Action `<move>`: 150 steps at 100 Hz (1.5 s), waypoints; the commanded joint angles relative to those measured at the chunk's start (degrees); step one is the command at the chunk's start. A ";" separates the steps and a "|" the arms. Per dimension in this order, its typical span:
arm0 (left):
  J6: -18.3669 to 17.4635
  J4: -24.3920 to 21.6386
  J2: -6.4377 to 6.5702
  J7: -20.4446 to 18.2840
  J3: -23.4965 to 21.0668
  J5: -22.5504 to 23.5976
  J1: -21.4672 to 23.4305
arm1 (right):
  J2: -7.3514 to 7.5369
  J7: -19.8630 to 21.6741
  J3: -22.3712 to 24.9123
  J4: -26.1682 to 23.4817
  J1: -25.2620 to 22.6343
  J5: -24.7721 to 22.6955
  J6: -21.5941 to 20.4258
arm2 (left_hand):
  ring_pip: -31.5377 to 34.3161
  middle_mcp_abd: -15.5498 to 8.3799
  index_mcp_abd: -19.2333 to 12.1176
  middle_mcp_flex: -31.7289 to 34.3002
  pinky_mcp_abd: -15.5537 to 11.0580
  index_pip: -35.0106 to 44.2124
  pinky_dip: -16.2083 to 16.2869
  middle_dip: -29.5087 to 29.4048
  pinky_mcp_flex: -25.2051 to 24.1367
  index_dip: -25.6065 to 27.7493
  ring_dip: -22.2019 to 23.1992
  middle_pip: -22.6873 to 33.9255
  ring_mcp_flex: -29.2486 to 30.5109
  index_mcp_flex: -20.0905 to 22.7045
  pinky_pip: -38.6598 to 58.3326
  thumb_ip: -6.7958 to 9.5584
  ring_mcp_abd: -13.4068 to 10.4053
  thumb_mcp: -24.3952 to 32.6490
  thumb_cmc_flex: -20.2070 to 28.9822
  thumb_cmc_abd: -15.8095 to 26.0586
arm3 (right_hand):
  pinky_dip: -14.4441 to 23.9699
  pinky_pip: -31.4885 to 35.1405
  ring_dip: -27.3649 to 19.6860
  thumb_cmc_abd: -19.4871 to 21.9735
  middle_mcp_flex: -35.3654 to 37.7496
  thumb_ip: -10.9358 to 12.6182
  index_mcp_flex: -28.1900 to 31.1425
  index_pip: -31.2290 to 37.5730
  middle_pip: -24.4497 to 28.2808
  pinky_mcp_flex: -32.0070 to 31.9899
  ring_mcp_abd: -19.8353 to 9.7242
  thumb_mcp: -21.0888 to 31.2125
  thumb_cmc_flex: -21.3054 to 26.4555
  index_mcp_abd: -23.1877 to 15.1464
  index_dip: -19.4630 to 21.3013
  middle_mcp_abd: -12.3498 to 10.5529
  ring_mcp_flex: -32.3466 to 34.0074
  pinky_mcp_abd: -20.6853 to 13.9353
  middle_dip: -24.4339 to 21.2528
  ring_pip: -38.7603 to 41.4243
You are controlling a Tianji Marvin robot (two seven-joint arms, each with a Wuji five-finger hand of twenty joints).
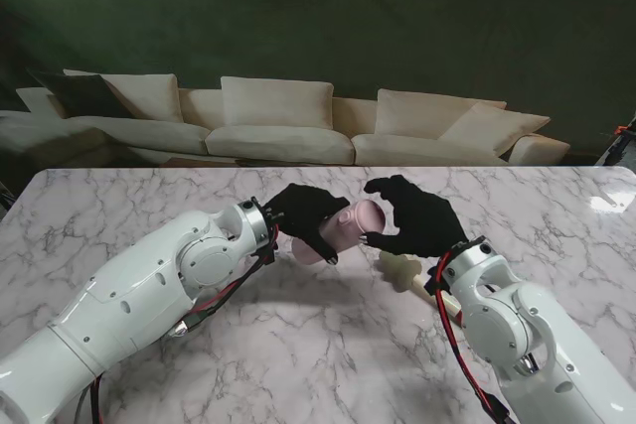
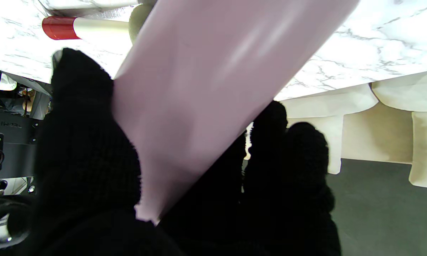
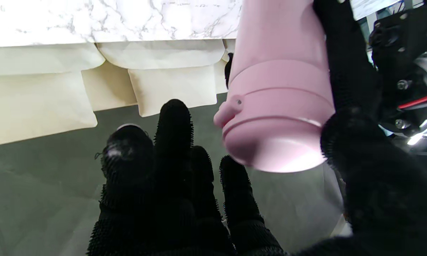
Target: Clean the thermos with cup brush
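Left hand (image 1: 303,212) clasping tilted pink thermos (image 1: 343,229); right hand (image 1: 417,215) unclenched at its cap.

No readable text anywhere here. The pink thermos (image 3: 277,106) shows a plain body and lid, no brand, no label. The brush handle (image 2: 92,26) with its red tip carries no print. One dark panel (image 2: 7,124) in the left wrist view has faint pale letters, upside down and too blurred to read. No numbers, no signs.
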 commanded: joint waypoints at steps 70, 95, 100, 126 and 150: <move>0.42 0.26 -0.50 -0.55 0.97 -0.81 -1.03 | -1.88 -11.03 -8.03 2.16 1.66 -8.30 15.12 | 7.26 -3.94 -13.10 1.47 -5.67 8.02 0.24 2.01 0.35 2.30 2.15 4.11 4.77 5.14 2.17 6.35 -3.22 21.33 19.95 22.02 | -3.28 24.03 1.95 26.29 23.11 1.72 -3.36 -1.95 8.61 14.89 5.72 -20.82 -27.87 -10.12 -7.33 -7.38 18.46 4.58 13.25 17.67; 0.20 -0.12 -0.30 -0.66 0.32 -0.33 -0.68 | -0.84 -9.54 0.45 -1.67 -3.11 -11.41 4.43 | 7.29 -3.92 -13.08 1.50 -5.73 8.05 0.24 2.02 0.38 2.31 2.16 4.13 4.76 5.23 2.18 6.38 -3.15 21.36 19.97 22.08 | -2.38 -9.02 -7.54 21.66 -12.99 1.69 -9.41 -8.68 -15.05 -22.24 5.40 -18.74 -22.92 -9.95 -3.37 -4.74 -18.81 14.92 -6.30 -15.35; 0.12 -0.14 -0.28 -0.66 0.26 -0.24 -0.68 | -0.57 -7.14 2.90 -2.03 -3.72 -9.39 -1.54 | 7.28 -3.94 -13.13 1.46 -5.68 8.02 0.24 2.01 0.35 2.30 2.16 4.11 4.75 5.17 2.18 6.38 -3.10 21.35 19.95 22.08 | -5.68 -16.08 -13.59 16.69 -13.14 1.83 -9.83 -9.70 -23.56 -25.47 6.16 -17.28 -18.02 -8.71 -3.05 -4.67 -22.98 13.95 -11.44 -24.81; -0.12 0.03 -0.41 -0.17 0.37 -0.26 -0.77 | 0.87 0.85 7.15 -1.40 -3.23 -8.04 -13.56 | 7.30 -3.94 -13.09 1.51 -5.71 8.02 0.26 2.03 0.39 2.31 2.16 4.14 4.77 5.19 2.23 6.38 -3.10 21.36 19.95 22.04 | -14.10 -18.88 -17.88 -3.09 -13.26 3.27 -10.15 -17.30 -27.39 -22.13 5.11 -11.31 0.96 -4.93 -4.58 -1.53 -19.63 5.84 -12.58 -27.84; -0.17 0.16 -0.49 -0.18 0.75 -0.55 -0.89 | 0.32 -0.86 1.57 1.39 0.37 -6.48 -7.17 | 7.33 -3.93 -13.10 1.51 -5.66 8.04 0.27 2.01 0.36 2.32 2.16 4.13 4.81 5.21 2.24 6.39 -3.09 21.38 19.94 22.03 | -5.09 -4.58 -4.92 -1.16 -11.30 1.62 -5.19 -5.71 -5.86 -6.25 0.72 -10.69 -2.25 1.17 -2.00 -0.36 -6.44 1.40 -5.09 -6.57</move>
